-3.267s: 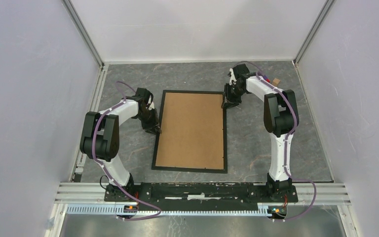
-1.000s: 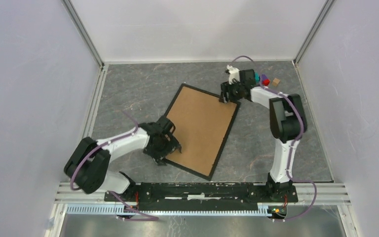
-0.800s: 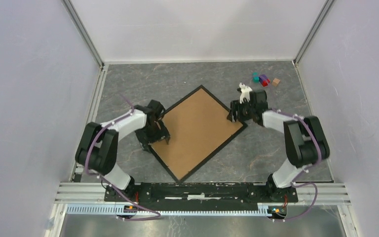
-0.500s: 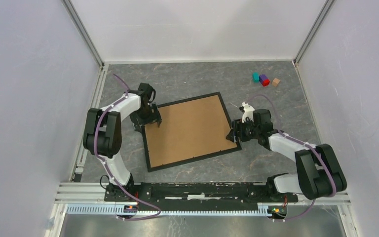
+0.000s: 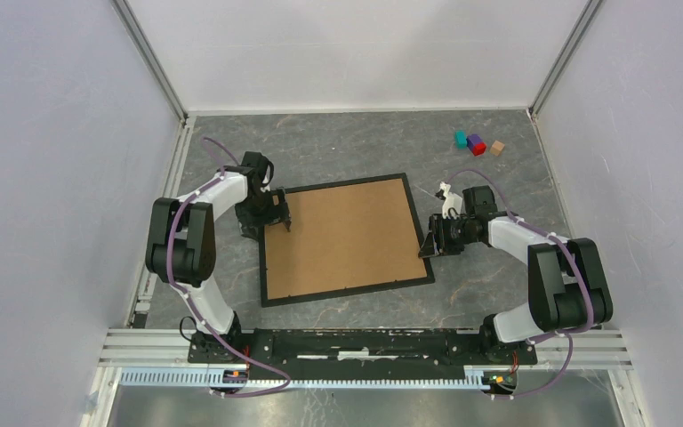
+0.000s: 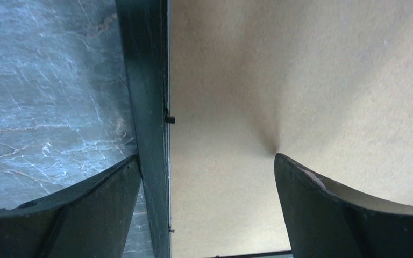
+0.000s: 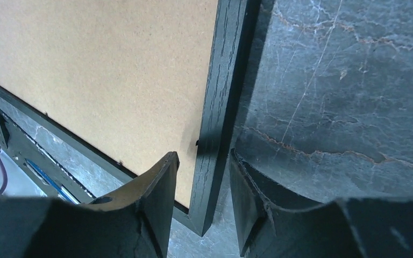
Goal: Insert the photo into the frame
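The black frame (image 5: 347,292) lies flat on the grey table with a brown backing board (image 5: 342,236) filling it; the photo is out of view. My left gripper (image 5: 271,218) is at the frame's far left corner. In the left wrist view the left gripper (image 6: 207,157) is wide open, one finger outside the black rail (image 6: 145,80), the other over the board. My right gripper (image 5: 429,245) is at the frame's right side. In the right wrist view the right gripper (image 7: 203,155) straddles the rail (image 7: 228,70) near its corner, jaws narrow, with a slit of board showing beside one finger.
Three small coloured blocks (image 5: 476,142) sit at the back right corner of the table. Pale walls close in the left, right and back sides. A metal mounting rail (image 5: 356,342) with both arm bases runs along the near edge.
The frame has swung round from a steep tilt to lie almost square, long side across. My left gripper moved toward the back left; my right gripper came nearer and its jaws widened.
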Robot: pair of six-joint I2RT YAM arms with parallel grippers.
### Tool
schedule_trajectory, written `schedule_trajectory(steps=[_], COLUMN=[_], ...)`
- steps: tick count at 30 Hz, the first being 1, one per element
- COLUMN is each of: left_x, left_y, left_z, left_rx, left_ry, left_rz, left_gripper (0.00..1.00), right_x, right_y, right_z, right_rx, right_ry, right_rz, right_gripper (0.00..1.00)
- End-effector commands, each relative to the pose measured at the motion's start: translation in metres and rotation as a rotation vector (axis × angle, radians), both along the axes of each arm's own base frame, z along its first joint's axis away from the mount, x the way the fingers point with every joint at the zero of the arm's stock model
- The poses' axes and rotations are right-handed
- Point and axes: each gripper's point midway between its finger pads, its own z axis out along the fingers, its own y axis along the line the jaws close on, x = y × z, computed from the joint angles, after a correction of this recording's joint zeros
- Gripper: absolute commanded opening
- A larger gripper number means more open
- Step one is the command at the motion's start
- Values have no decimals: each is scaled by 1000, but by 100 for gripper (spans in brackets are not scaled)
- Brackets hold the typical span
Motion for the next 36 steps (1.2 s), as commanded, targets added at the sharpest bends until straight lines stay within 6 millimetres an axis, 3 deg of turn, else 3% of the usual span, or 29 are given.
schedule_trajectory(steps=[1,6,9,17,29,36], left_x=[5,3,1,-2,-4,-7], left_y=[-2,4,0,-5,-12,-18], left_z=[16,12,14,9,4,1], left_rx=[-43,-44,-84,-146,-193,-227], left_ry=[-75,-63,-83,-98,-84,-71], left_rz=[-68,-55,-54,-41,-42,-34], left_gripper=[97,95,96,94,94,95], right_x=[6,14,14,12,6,5], right_y=[1,3,-5,-14,-14,-26], right_z=[6,18,16,6,-14,-29], right_rx=[-5,40,42,57,5,-103], right_ry=[-4,-42,-29,3,61,125], right_rz=[22,-2,-40,-69,-68,-106], right_gripper=[46,50,53,40,35,29])
